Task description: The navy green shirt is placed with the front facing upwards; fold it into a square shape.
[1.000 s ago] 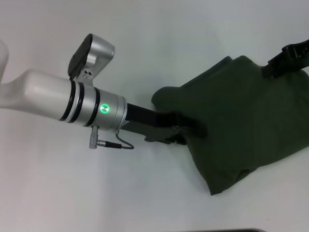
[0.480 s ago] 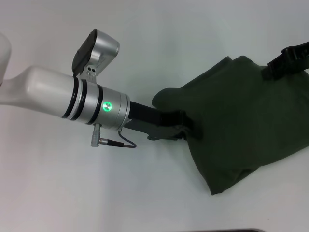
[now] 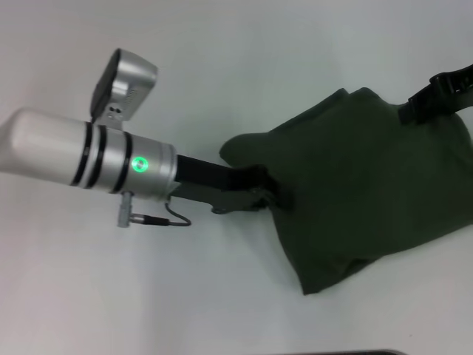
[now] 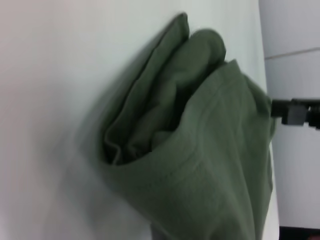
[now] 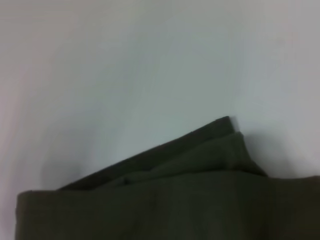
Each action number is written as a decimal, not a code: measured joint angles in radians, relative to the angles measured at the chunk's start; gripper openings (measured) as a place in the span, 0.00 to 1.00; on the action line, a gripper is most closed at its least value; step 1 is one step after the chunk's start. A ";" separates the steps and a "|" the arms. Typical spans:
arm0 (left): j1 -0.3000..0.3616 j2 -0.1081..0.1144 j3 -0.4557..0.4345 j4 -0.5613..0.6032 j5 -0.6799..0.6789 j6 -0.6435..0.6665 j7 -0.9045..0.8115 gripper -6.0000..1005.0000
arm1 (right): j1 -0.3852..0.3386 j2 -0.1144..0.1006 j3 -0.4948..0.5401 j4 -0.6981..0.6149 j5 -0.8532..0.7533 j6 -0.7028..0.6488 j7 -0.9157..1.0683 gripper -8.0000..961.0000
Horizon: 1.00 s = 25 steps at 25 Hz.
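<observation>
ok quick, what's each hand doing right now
Left hand: shut on the left edge of the navy green shirt.
Right hand: at the shirt's far right corner; open or shut cannot be told.

Bunched navy green shirt (image 4: 200,165), layered folds

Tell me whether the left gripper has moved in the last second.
Yes. The left gripper has shifted toward the robot's left, dragging the navy green shirt edge along, while the right gripper stays put.

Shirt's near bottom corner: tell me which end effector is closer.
Left. The left end effector grips the navy green shirt edge just above that corner; the right end effector is at the far top edge.
</observation>
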 joint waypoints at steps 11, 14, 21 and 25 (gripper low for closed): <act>0.041 0.170 -0.109 -0.019 0.021 0.060 0.013 0.07 | 0.000 0.004 0.001 0.012 0.000 -0.004 0.001 0.37; 0.034 0.222 -0.153 -0.015 0.059 0.061 0.029 0.07 | 0.003 0.005 0.001 0.012 0.001 -0.006 0.004 0.38; 0.016 0.249 -0.233 -0.016 0.123 0.059 0.060 0.07 | 0.012 0.008 0.000 0.012 0.002 -0.007 0.009 0.41; 0.016 0.224 -0.238 -0.015 0.127 0.046 0.102 0.08 | 0.012 0.009 -0.001 0.013 0.002 -0.008 0.010 0.43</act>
